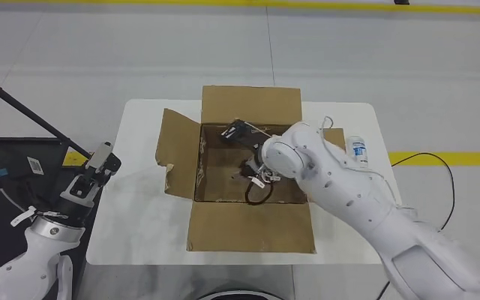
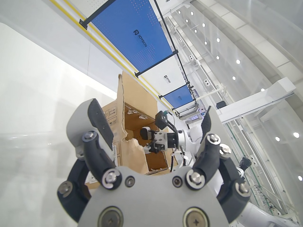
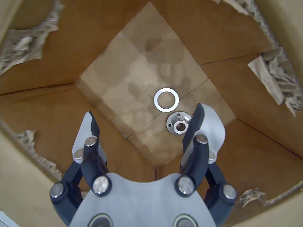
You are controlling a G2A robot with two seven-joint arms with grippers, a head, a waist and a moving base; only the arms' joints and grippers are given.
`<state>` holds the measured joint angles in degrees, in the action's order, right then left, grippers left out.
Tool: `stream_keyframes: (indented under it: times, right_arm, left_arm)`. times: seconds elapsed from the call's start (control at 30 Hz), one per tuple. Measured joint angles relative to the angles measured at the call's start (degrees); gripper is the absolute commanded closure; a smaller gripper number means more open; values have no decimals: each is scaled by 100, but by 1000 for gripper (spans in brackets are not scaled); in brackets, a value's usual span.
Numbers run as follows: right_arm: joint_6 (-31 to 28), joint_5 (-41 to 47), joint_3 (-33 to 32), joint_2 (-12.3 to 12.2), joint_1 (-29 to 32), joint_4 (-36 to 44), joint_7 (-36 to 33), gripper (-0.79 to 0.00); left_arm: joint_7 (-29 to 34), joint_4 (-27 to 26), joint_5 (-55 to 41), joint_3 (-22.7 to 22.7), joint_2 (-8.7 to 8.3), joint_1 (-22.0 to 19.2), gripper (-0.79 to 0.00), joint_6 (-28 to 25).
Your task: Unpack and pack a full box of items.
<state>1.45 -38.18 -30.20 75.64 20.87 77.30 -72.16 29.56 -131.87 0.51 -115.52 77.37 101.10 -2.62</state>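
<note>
White tabletop [image 1: 135,225], pale floor with yellow lines beyond, and the cardboard box [image 1: 251,225] sits mid-table with all its flaps thrown wide. At 3 o'clock from the box a small white bottle [image 1: 358,150] sits out on the table, just beside the flap on that side, so that's one item out. The right arm is down through the opening, the right gripper [image 3: 144,116] hanging above the box floor with its fingers spread and nothing between them. And look what's underneath: a flat metal ring [image 3: 156,100] and a flanged metal fitting [image 3: 175,119], lying just beside each other on the brown floor, the fitting close by one finger pad. Over at 9 o'clock, off the table edge, the left gripper [image 2: 151,112] waits with its fingers wide apart too, empty, pointed towards the box from well away.

Where does that leave the job? By the look of it the unpacking is well on but not finished: the stretch of floor that shows carries just those two metal pieces, and both have yet to come out. The fitting looks the likelier next pick, given where the fingers are. After that the whole packing half remains, with bottle, ring and fitting all to go back inside.
</note>
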Motion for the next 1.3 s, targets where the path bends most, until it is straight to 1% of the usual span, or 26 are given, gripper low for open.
stream_keyframes:
  times: [0.03, 0.1, 0.2, 0.23, 0.27, 0.3, 0.33, 0.4, 0.5, 0.67, 0.83, 0.9, 1.0, 1.13, 1.23, 1.3]
  right_arm:
    - [31, -6, 101, 69, -52, -168, 29, -603]
    - [17, -46, 302, 209, -153, -525, 57, -610]
    - [-2, -179, 520, 377, -264, -999, 97, -465]
    - [42, -237, 576, 423, -286, -1119, 115, -462]
    - [90, -289, 634, 482, -304, -1264, 162, -477]
    - [104, -301, 663, 525, -313, -1366, 212, -468]
    - [103, -298, 682, 566, -322, -1471, 265, -434]
    - [68, -262, 694, 648, -348, -1719, 365, -419]
    - [-22, -217, 694, 740, -386, -2047, 416, -357]
    - [-174, -202, 713, 875, -401, -2500, 491, -342]
    - [-307, -184, 697, 976, -392, -2711, 592, -323]
    - [-341, -203, 686, 1009, -392, -2750, 612, -283]
    - [-395, -232, 664, 1046, -389, -2786, 623, -252]
    - [-443, -294, 644, 1088, -372, -2839, 627, -175]
    - [-478, -353, 645, 1124, -357, -2888, 596, -132]
    - [-520, -375, 634, 1148, -350, -2920, 592, -9]
  left_arm:
    - [0, 0, 0, 0, 0, 0, -785, 0]
    - [0, 0, 0, 0, 0, 0, -785, 0]
    - [0, 0, 0, 0, 0, 0, -785, 0]
    - [0, 0, 0, 0, 0, 0, -785, 0]
    - [0, 0, 0, 0, 0, 0, -785, 0]
    - [0, 0, 0, 0, 0, 0, -785, 0]
    - [0, 0, 0, 0, 0, 0, -785, 0]
    - [0, 0, 0, 0, 0, 0, -785, 0]
    - [0, 0, 0, 0, 0, 0, -785, 0]
    - [0, 0, 0, 0, 0, 0, -785, 0]
    - [0, 0, 0, 0, 0, 0, -785, 0]
    - [0, 0, 0, 0, 0, 0, -785, 0]
    - [0, 0, 0, 0, 0, 0, -785, 0]
    - [0, 0, 0, 0, 0, 0, -785, 0]
    - [0, 0, 0, 0, 0, 0, -785, 0]
    - [0, 0, 0, 0, 0, 0, -785, 0]
